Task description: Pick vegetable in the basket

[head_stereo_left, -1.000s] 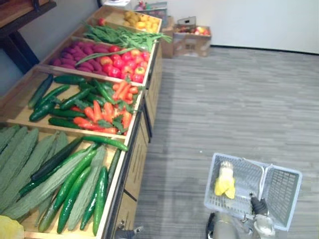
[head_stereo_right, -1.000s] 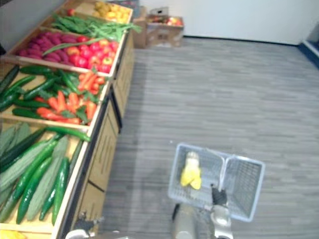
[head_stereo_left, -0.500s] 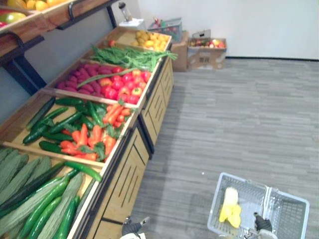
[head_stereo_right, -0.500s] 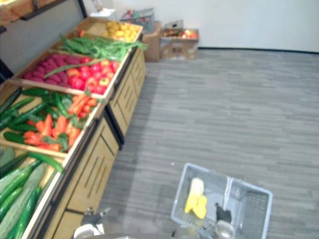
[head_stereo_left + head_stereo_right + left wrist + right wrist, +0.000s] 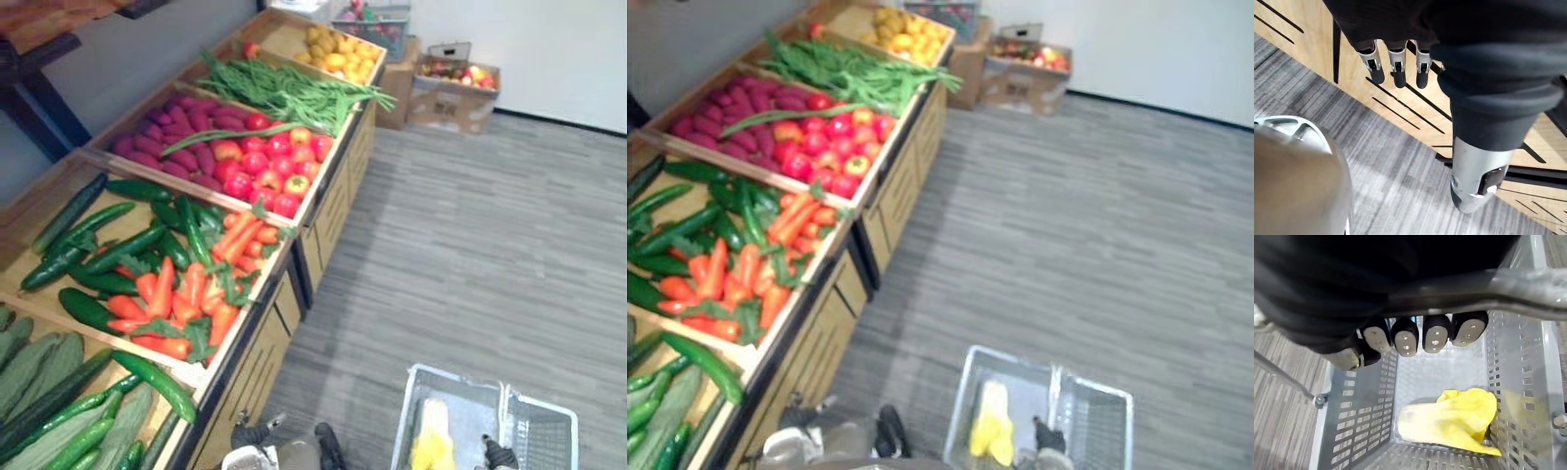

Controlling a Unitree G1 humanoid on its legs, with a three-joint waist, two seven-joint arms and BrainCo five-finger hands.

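Broadly, a wooden stand (image 5: 331, 201) of vegetables is seen from 8 to 12 o'clock. A grey basket (image 5: 544, 441) is held at 5 o'clock, its handle (image 5: 1508, 291) gripped by the curled right hand (image 5: 1415, 335). The left hand (image 5: 1396, 63) is hung at 6 o'clock, fingers straight. A yellow vegetable (image 5: 1454, 418) is lodged inside the basket.

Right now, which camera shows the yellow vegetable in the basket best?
The right wrist view: it looks straight down into the basket from close by, so the yellow vegetable lies in plain sight on its floor. Both eye views catch it small at the bottom edge; the left wrist view faces the wooden cabinet.
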